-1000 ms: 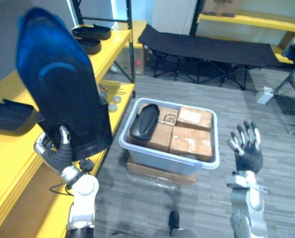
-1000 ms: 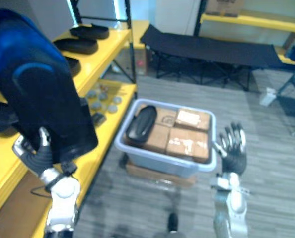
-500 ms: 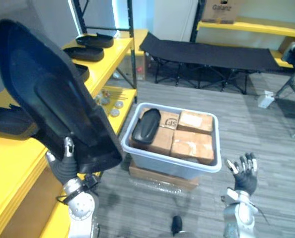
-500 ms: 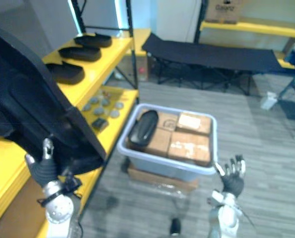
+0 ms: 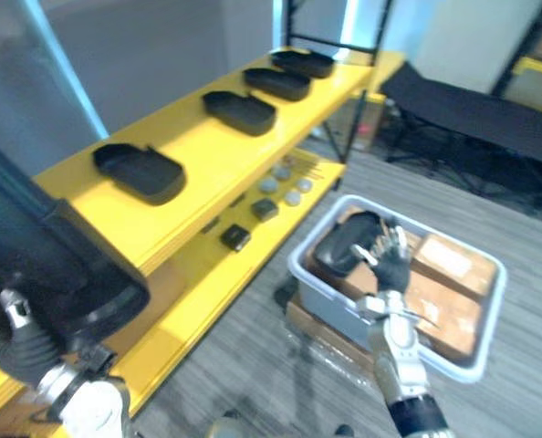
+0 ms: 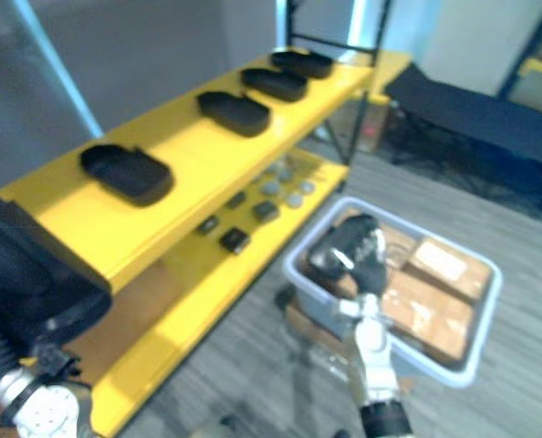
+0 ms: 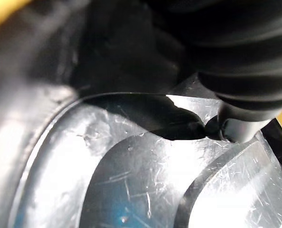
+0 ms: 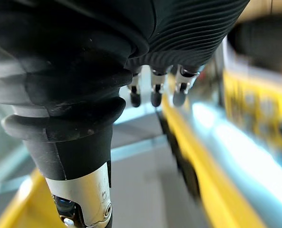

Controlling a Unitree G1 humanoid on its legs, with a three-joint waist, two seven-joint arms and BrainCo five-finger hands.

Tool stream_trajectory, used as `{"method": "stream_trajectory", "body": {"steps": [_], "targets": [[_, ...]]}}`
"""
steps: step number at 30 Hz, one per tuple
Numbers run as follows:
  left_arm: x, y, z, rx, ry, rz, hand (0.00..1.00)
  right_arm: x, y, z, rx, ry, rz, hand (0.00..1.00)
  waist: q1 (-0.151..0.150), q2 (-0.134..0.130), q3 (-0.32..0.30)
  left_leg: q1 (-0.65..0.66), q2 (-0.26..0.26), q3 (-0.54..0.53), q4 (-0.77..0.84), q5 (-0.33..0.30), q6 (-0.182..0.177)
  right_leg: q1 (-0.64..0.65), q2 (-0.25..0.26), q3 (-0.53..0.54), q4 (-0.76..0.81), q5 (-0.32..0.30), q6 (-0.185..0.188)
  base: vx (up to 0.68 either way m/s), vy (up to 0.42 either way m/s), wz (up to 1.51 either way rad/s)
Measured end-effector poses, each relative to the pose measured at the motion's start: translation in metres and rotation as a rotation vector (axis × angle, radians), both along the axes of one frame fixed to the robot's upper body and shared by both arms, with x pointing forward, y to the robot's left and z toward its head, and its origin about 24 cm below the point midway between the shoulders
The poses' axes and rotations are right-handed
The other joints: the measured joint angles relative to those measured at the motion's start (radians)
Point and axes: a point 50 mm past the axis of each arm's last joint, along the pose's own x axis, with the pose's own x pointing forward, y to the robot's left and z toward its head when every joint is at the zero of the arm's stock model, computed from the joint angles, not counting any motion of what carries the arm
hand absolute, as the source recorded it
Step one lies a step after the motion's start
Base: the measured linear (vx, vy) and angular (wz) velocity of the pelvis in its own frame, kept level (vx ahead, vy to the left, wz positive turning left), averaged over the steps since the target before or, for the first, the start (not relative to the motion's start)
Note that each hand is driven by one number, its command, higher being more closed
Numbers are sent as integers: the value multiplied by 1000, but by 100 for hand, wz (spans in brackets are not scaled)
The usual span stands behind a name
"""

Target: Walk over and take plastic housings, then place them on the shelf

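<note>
Plastic housings (image 5: 239, 111): six in total, comprising four on the upper shelf (image 5: 216, 155), one bin housing (image 5: 344, 246) and one held housing (image 5: 43, 265). Bins (image 5: 298, 266): one. The small parts (image 5: 285, 182) on the lower level are too blurred to count.

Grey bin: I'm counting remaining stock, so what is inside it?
A black plastic housing lies on top of brown cardboard boxes that fill the grey bin. The open right hand, raised in front, covers part of the housing; anything beneath the boxes is hidden.

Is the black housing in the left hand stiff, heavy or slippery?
Probably stiff: the black plastic housing holds its shape, gripped from below by the left hand. Likely light: one hand carries it. Its glossy face may slip.
</note>
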Motion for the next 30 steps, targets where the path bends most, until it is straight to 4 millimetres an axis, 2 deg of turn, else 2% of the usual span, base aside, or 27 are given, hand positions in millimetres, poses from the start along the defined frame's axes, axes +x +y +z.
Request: {"method": "stream_trajectory", "body": {"steps": [3, 5, 8, 10, 11, 12, 14, 15, 18, 20, 22, 25, 27, 28, 29, 30], "targets": [[-13, 5, -3, -23, 2, 37, 100, 7, 19, 9, -19, -36, 75, 0, 28, -15, -3, -2, -11, -8, -1, -1, 5, 7, -12, -21, 0, -10, 10, -7, 47, 18], [-13, 5, -2, -17, -1, 17, 100, 9, 21, 9, -31, -31, 103, 0, 38, -22, -5, -2, -13, -11, 3, -2, 7, 10, -13, -25, 0, -14, 14, -11, 26, 6], [-12, 2, -4, -25, 8, -10, 100, 8, 21, 1, -49, 11, 122, 0, 34, -23, -4, -12, -17, -27, 22, -9, 16, 35, -14, -61, 1, -27, 6, -18, 10, 26], [-8, 0, -5, -43, -4, -55, 100, 6, 17, -3, -56, 26, 114, 0, 13, -23, -4, -52, -23, -25, 60, -18, 28, 54, -20, -117, 1, -33, 8, -38, 15, 77], [-2, -4, -5, -53, -15, -113, 100, 1, 7, -10, -65, 48, 84, 0, -8, -24, -2, -87, -21, 11, 86, -11, 52, 82, -32, -191, 1, -38, 18, 15, 38, 161], [5, -9, -5, -63, -32, -176, 100, -6, -7, -20, -78, 88, 42, 0, -21, -21, 3, -111, -2, 82, 103, 6, 57, 120, -43, -264, 3, -36, 33, 41, 61, 174], [10, -12, -4, -68, -42, -237, 100, -15, -19, -31, -102, 134, -8, 0, -19, -19, 15, -113, -9, 107, 100, 35, 30, 144, -68, -317, 28, -47, 46, 57, 131, 108], [8, -11, -6, -85, -44, -253, 100, -20, -19, -36, -104, 153, -16, 0, 3, -25, 22, -102, -29, 105, 74, 51, 37, 142, -90, -319, 42, -48, 46, 50, 189, 54], [5, -12, -9, -93, -24, -263, 100, -19, -13, -32, -93, 136, -8, 0, 4, -34, 30, -100, -51, 100, 45, 70, 48, 127, -117, -317, 73, -63, 25, 21, 134, 15], [9, -17, -9, -92, -22, -290, 100, -18, -14, -28, -96, 111, 7, 0, -5, -34, 44, -93, -50, 99, 33, 74, 47, 121, -123, -313, 96, -81, 10, -3, 41, 0], [14, -23, -9, -91, -21, -321, 100, -18, -13, -25, -99, 92, 27, 0, -20, -39, 57, -96, -46, 102, 16, 78, 49, 107, -124, -298, 108, -106, 17, -49, 7, -7], [23, -27, -4, -64, -35, -346, 100, -18, -16, -24, -117, 87, 36, 0, -31, -44, 67, -119, -38, 100, 15, 87, 40, 84, -114, -292, 108, -112, 25, -17, -14, -1], [30, -27, 1, -43, -57, -374, 100, -18, -17, -22, -121, 78, 31, 0, -38, -43, 72, -146, -38, 79, 25, 89, 38, 68, -108, -284, 120, -120, 14, 7, -14, 23], [33, -28, 3, -33, -64, -389, 100, -19, -17, -21, -121, 73, 29, 0, -43, -40, 82, -148, -38, 66, 26, 91, 35, 67, -104, -256, 132, -129, -2, 24, 16, 67], [40, -31, 7, -5, -70, -446, 100, -23, -20, -21, -117, 73, 15, 0, -61, -38, 89, -156, -47, 21, 30, 96, 32, 61, -102, -161, 167, -142, -27, 50, 79, 93], [46, -34, 11, 25, -71, -511, 100, -28, -23, -23, -113, 84, -7, 0, -70, -38, 89, -156, -46, -14, 16, 111, 31, 35, -103, -69, 232, -144, -27, 52, 111, 96]]}}
